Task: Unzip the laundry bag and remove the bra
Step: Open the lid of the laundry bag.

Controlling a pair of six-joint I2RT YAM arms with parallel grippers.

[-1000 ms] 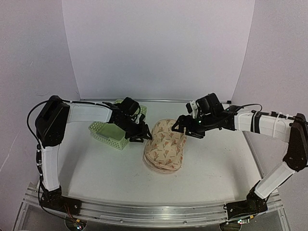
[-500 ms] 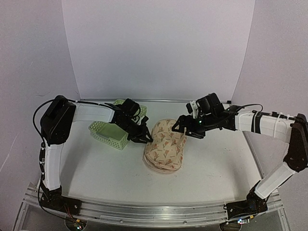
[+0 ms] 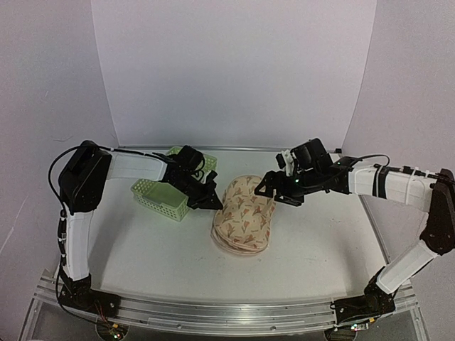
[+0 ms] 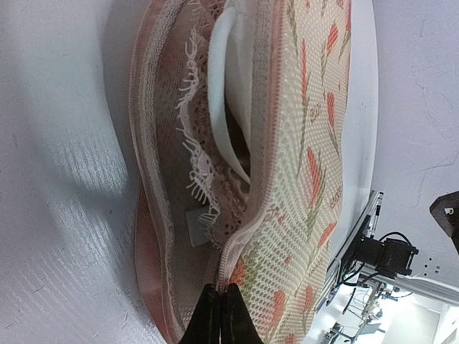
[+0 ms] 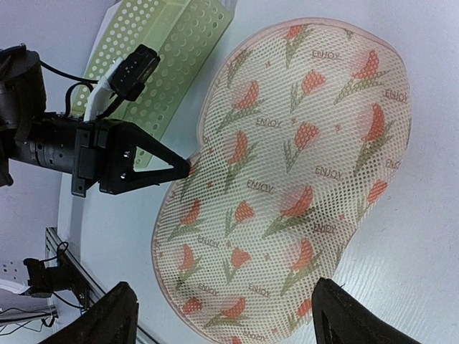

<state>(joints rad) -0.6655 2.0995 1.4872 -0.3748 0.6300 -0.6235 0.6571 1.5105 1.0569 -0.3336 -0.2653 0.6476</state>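
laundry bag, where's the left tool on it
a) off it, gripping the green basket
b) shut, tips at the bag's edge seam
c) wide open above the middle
b: the left tool has its tips pressed together right at the edge seam of the laundry bag, not over its middle.

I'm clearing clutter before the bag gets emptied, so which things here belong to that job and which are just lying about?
Belongs to the job:
laundry bag, zip partly open
bra, showing in the gap
left gripper, jaws shut at the bag's edge
right gripper, jaws open above the bag

Just lying about:
light green basket, beside the bag
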